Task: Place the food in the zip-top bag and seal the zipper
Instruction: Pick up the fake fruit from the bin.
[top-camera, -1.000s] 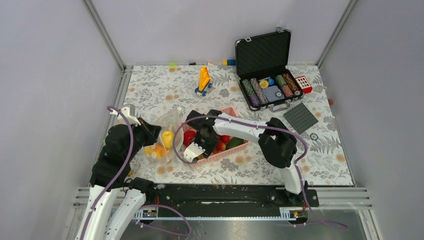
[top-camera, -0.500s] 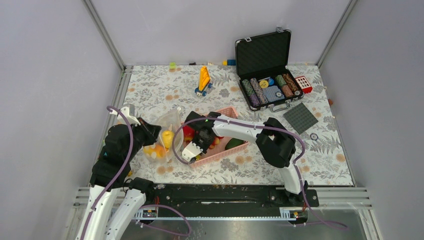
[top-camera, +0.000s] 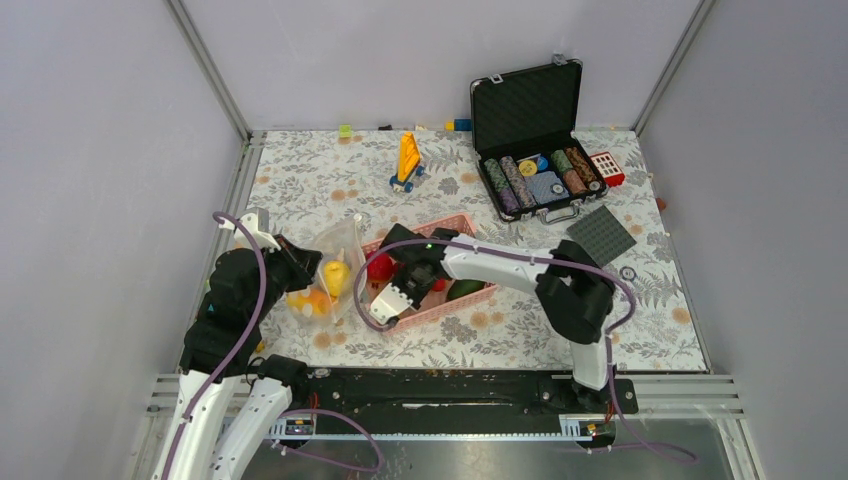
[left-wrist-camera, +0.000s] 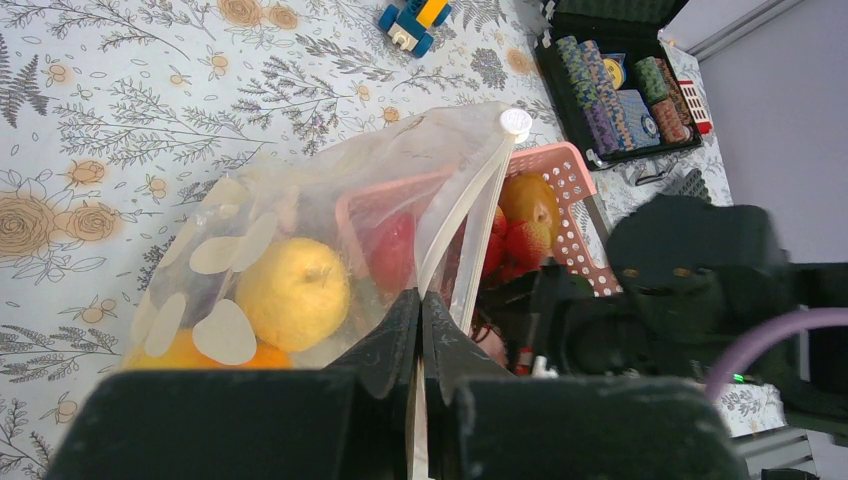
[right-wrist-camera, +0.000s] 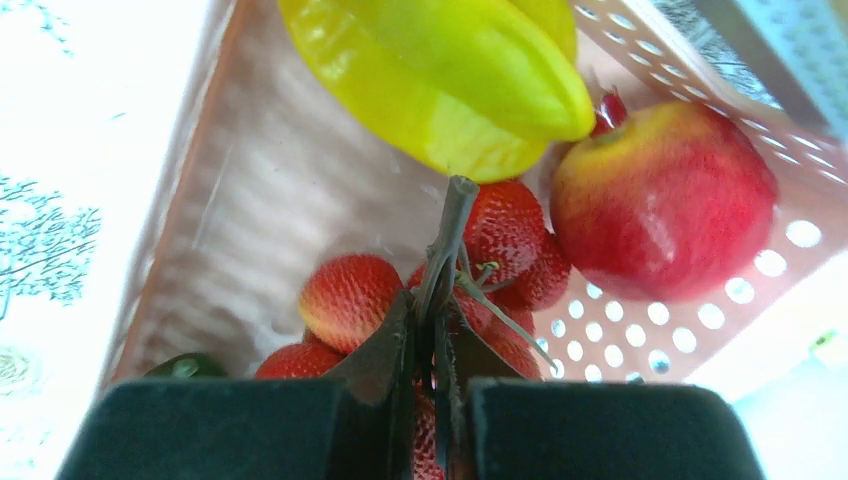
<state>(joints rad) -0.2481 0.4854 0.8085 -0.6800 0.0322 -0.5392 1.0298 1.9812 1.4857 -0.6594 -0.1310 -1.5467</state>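
The zip-top bag (top-camera: 335, 268) (left-wrist-camera: 300, 220) stands at the left, holding a yellow fruit (left-wrist-camera: 293, 290) and an orange one (left-wrist-camera: 180, 352). My left gripper (left-wrist-camera: 421, 300) (top-camera: 312, 266) is shut on the bag's zipper (left-wrist-camera: 465, 215) at the mouth edge. More food lies in the pink basket (right-wrist-camera: 260, 200) (top-camera: 455, 305): a yellow-green star fruit (right-wrist-camera: 450, 80), a red pomegranate (right-wrist-camera: 665, 195) and a cluster of bumpy red fruits (right-wrist-camera: 345, 295). My right gripper (right-wrist-camera: 433, 315) (top-camera: 408, 285) is inside the basket, shut on the cluster's thin stem (right-wrist-camera: 447, 235).
An open black case (top-camera: 540, 170) with poker chips stands at the back right. A grey studded plate (top-camera: 601, 236) lies in front of it. A yellow toy vehicle (top-camera: 407, 160) sits at the back centre. A dark green piece (right-wrist-camera: 180, 365) lies low in the basket.
My right gripper has closed onto the stem of the red cluster, and its arm has shifted a little to the right. The left arm and the bag have stayed put.
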